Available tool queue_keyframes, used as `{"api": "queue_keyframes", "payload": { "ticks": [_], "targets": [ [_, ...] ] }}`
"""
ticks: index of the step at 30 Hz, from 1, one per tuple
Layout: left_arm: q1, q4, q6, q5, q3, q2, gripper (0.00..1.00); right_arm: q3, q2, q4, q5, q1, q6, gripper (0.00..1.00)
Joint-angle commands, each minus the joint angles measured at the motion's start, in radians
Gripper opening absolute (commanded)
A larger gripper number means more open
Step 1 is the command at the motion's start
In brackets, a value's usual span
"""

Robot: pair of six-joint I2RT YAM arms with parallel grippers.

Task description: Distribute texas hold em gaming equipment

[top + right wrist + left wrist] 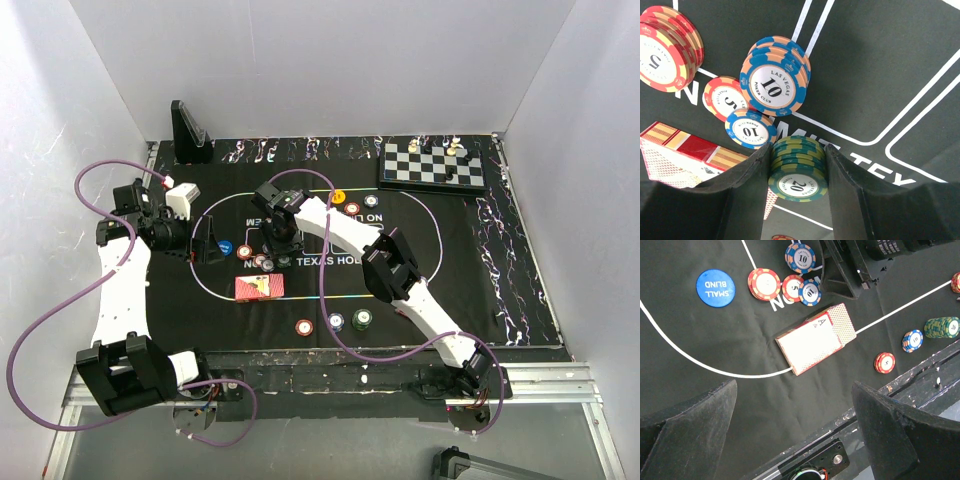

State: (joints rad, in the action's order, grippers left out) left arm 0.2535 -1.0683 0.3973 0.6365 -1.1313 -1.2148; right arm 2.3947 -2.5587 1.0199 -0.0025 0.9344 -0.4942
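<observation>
We have the right hand (798, 150) closed partway on a stack of green 20 chips (798, 186), one finger pressed to each side, over the middle of the black mat (470, 270). Whether the stack rests on the mat or hangs just clear of it we cannot tell. Just beside it sit a stack of blue 10 chips (774, 85), a single blue 10 chip (750, 131), a red 5 chip (724, 97) and a taller red 5 stack (667, 47). The left hand (792, 390) is spread wide and holds nothing. It hovers to the left of the pack of red-backed cards (815, 340), which lies across the white line towards the bench's near edge, with the blue SMALL BLIND button (715, 287) off to one side.

We judge the job partly done. A lone red chip (304, 327), a blue-edged pile (337, 321) and a green pile (361, 319) lie along the near edge, and a yellow button (338, 196) sits on the far side. The central cluster is left to share out, and the cards look undealt, the pack in one piece.
</observation>
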Motion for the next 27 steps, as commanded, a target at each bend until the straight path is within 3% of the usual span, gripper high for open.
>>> {"api": "queue_keyframes", "payload": {
  "ticks": [1,5,16,20,27],
  "targets": [
    [0.007,0.013,0.017,0.003,0.013,0.026,1.0,0.024,-0.021,-0.034,-0.036,0.011,-0.006,0.55],
    [0.009,0.011,0.017,0.008,0.011,0.026,1.0,0.02,-0.021,-0.03,-0.031,0.011,0.002,0.64],
    [0.012,-0.007,0.021,-0.001,-0.001,0.035,1.0,-0.041,0.122,-0.007,0.059,0.004,0.039,0.7],
    [0.015,-0.007,0.021,0.002,-0.001,0.037,1.0,-0.165,0.306,-0.007,0.119,0.003,0.059,0.73],
    [0.016,-0.015,0.012,0.006,-0.016,0.05,1.0,-0.598,0.63,-0.049,0.148,0.004,0.057,0.8]
  ]
}}
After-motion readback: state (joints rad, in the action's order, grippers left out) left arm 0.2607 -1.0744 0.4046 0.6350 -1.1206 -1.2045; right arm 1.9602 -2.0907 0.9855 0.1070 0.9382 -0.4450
